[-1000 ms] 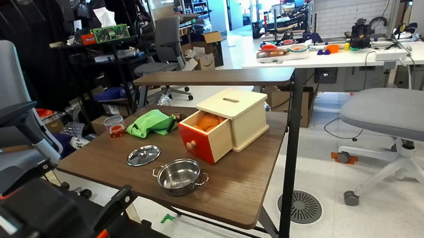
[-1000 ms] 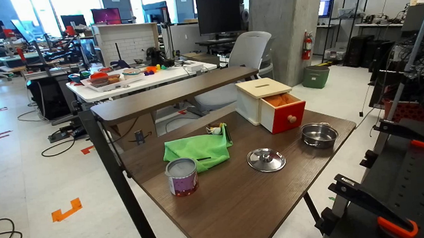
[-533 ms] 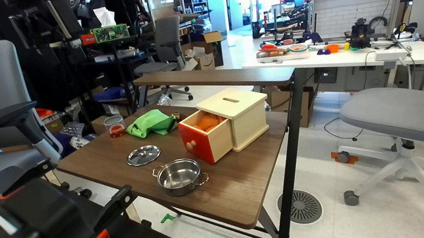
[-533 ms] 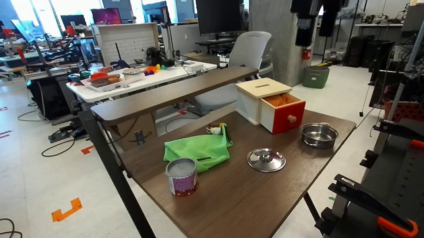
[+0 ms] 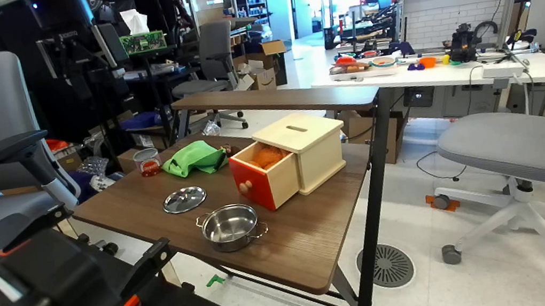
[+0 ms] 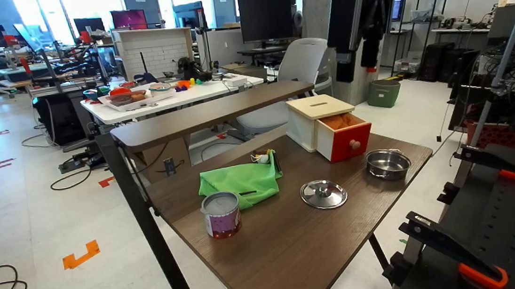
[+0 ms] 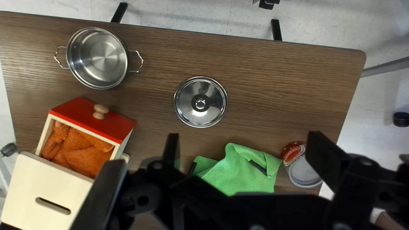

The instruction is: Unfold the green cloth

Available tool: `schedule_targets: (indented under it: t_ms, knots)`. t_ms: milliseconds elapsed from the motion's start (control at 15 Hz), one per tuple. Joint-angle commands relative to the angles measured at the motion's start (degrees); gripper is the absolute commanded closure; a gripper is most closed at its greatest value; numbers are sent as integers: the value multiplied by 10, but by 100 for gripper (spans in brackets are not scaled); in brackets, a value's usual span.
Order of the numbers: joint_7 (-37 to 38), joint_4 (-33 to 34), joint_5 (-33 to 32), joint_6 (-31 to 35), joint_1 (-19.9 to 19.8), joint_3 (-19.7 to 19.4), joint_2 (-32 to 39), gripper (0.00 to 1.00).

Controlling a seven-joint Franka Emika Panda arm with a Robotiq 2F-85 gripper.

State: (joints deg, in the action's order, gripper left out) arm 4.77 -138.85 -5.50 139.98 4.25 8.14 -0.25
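The green cloth (image 6: 242, 183) lies bunched and folded on the brown table, and it shows in both exterior views (image 5: 194, 159). In the wrist view the cloth (image 7: 243, 172) has a turned-over upper edge with a dark strip on it, and its lower part is hidden behind the gripper body. My gripper (image 7: 245, 136) is open and empty, its fingers wide apart with the cloth showing between them. In an exterior view the gripper (image 6: 359, 66) hangs high above the table, apart from the cloth, on the side of the wooden box.
A cherries can (image 6: 222, 218) stands close beside the cloth. A small toy-like item (image 6: 262, 157) lies behind it. A metal lid (image 6: 324, 194), a pot (image 6: 388, 165) and a wooden box with an open red drawer (image 6: 345, 143) share the table. A raised shelf (image 6: 212, 113) spans the back.
In an exterior view my gripper has moved down and left from the upper right, farther into view. The cloth and the other table items have not moved.
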Motion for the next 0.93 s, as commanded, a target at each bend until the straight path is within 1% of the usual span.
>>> schedule_targets:
  t_ms: [0,67,133,200,467,667,867]
  knots:
    - [-1,1,0,-2,7,-7,0,0]
    - [-1,1,0,-2,7,-7,0,0]
    - [-6,8,-5,-18,9,-6,8,0]
    - [7,18,-17,-29,11,-4,21,0]
    - [-36,68,-16,-66,29,6,83,0]
    - [-87,133,-3,-100,36,10,145,0]
    - [-133,211,-8,-141,37,11,211,0]
